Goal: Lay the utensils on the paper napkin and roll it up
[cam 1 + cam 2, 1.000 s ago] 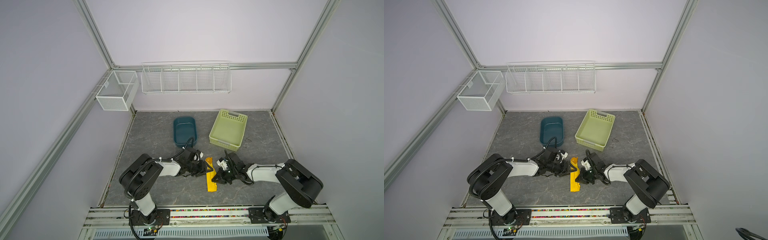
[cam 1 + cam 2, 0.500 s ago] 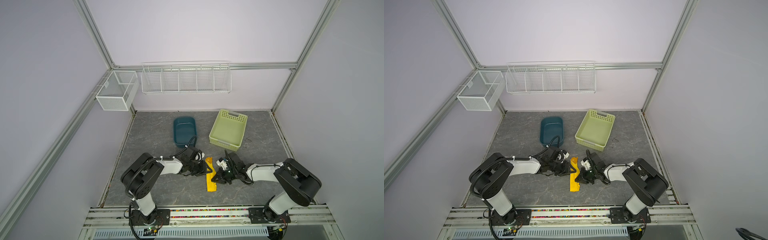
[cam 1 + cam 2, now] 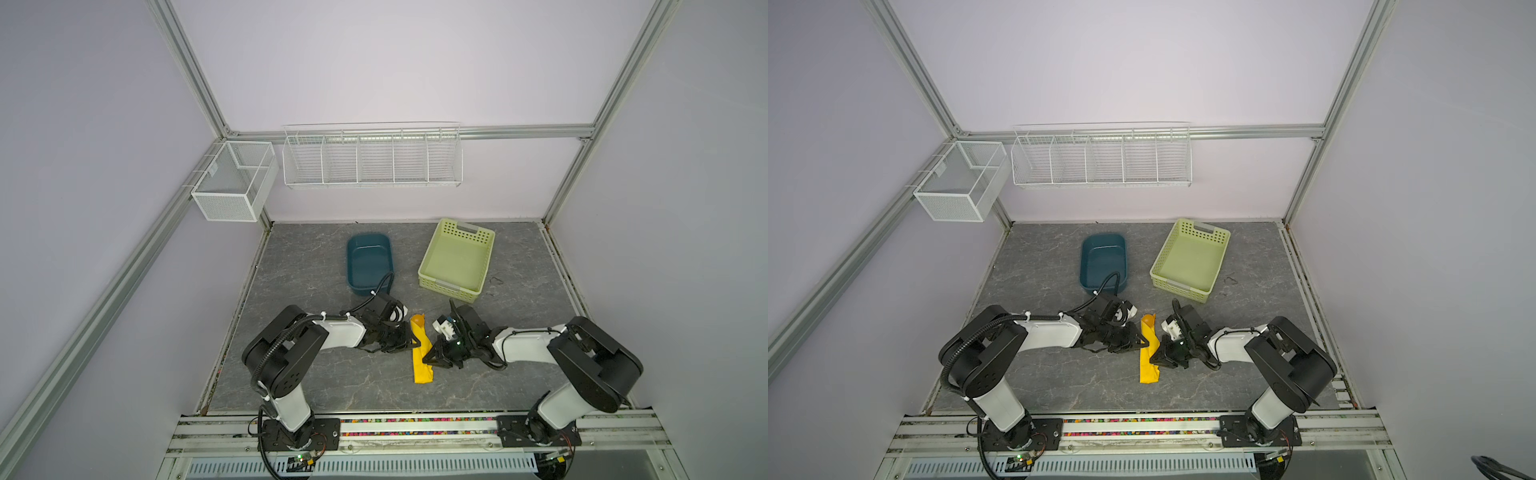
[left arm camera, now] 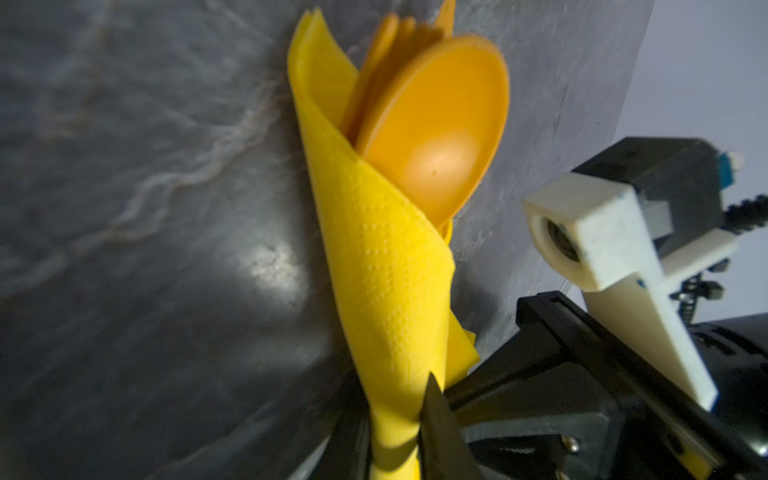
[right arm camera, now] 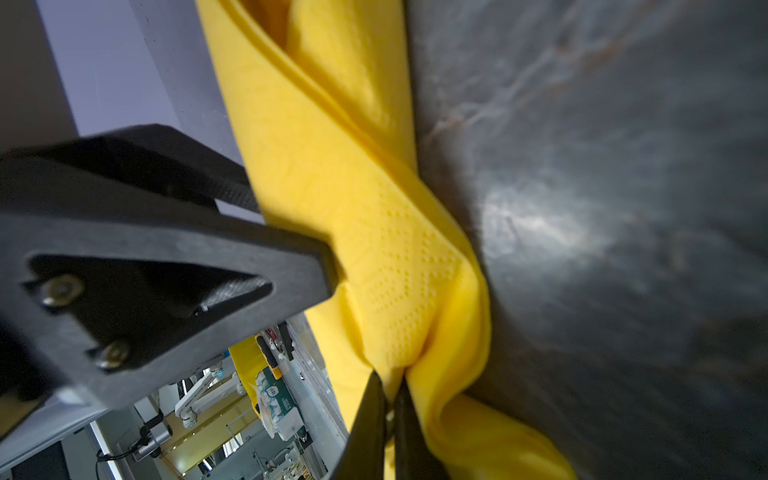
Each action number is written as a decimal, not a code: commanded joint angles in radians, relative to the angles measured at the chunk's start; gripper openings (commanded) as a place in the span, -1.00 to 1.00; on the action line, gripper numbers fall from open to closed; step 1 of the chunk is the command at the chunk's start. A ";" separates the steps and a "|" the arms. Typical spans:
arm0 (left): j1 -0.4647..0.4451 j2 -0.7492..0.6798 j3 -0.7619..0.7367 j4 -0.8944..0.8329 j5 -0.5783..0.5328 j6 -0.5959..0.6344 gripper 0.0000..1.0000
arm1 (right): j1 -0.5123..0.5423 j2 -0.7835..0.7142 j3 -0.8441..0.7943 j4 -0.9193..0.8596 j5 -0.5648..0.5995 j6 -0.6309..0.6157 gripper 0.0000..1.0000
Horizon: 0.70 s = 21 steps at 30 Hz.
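The yellow paper napkin lies on the table as a narrow roll between both arms. It is wrapped round the orange utensils; the spoon's bowl sticks out of the far end with other orange tips behind it. My left gripper comes from the left and is shut on the roll, one finger pressing each side. From the right, my right gripper is shut, pinching a fold of the napkin nearer the front end.
A dark teal tub and a pale green perforated basket stand behind the arms. A white wire shelf and a mesh box hang on the back walls. The left arm's cable loops over the tub's front edge.
My left gripper's jaws have closed in around the napkin roll. The right gripper has kept its pinch, and the roll has stayed where it was.
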 commanded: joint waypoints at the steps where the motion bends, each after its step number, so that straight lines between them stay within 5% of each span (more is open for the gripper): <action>1: -0.010 0.042 -0.033 -0.118 -0.076 0.006 -0.65 | -0.003 0.025 -0.024 -0.049 0.041 0.008 -0.83; 21: -0.010 -0.048 -0.039 -0.085 -0.103 0.035 -0.96 | -0.003 -0.090 0.018 -0.208 0.090 -0.026 -0.60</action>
